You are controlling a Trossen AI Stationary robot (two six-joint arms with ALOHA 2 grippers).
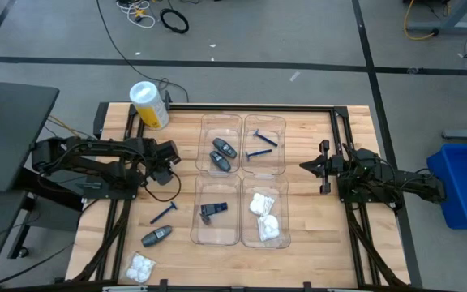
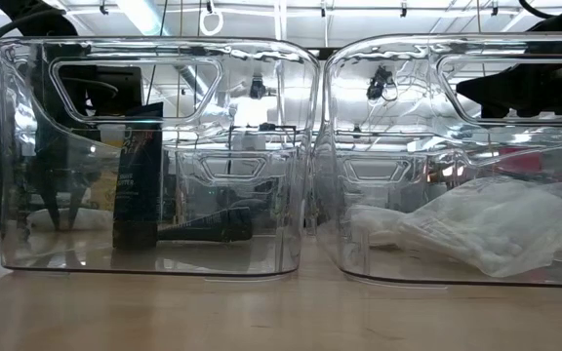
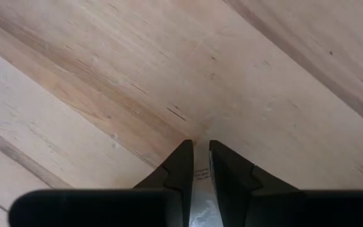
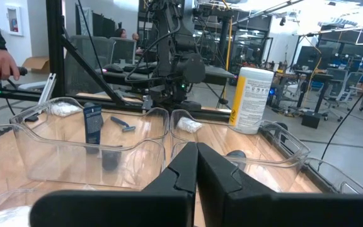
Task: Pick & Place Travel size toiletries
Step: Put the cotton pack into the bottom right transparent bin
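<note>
Two clear trays [image 2: 315, 146] side by side (nearly touching), dark tube [image 2: 208, 229] in one, white crinkly packets [image 2: 496, 229] in the other

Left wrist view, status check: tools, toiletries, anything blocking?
Left tool closing on thin pale packet, above bare wood. Right tool shut, empty, waiting beside clear plastic trays. Nothing in the way.

Two dark jointed arms (black cables looping along them), each ending in tapered black fingers [image 4: 213, 170]
</note>
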